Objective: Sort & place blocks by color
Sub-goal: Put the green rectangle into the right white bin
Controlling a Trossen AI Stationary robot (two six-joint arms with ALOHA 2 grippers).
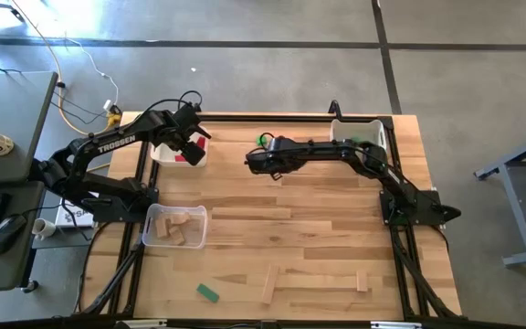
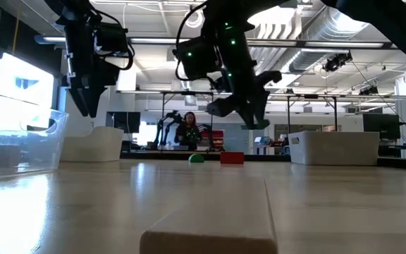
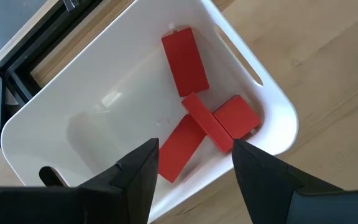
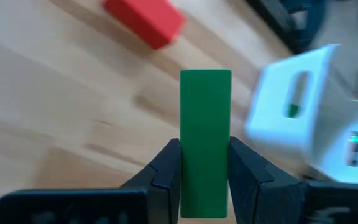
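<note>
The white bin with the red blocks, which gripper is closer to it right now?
Left. The left gripper hangs open directly over the white bin; the right gripper is off toward mid-table, gripping a green block.

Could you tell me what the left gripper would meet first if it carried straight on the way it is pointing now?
Most likely the red blocks in the white bin: the left gripper hangs open right above them, nothing between, though the depth is hard to judge.

"trossen" on left arm [image 1: 117, 144]
</note>
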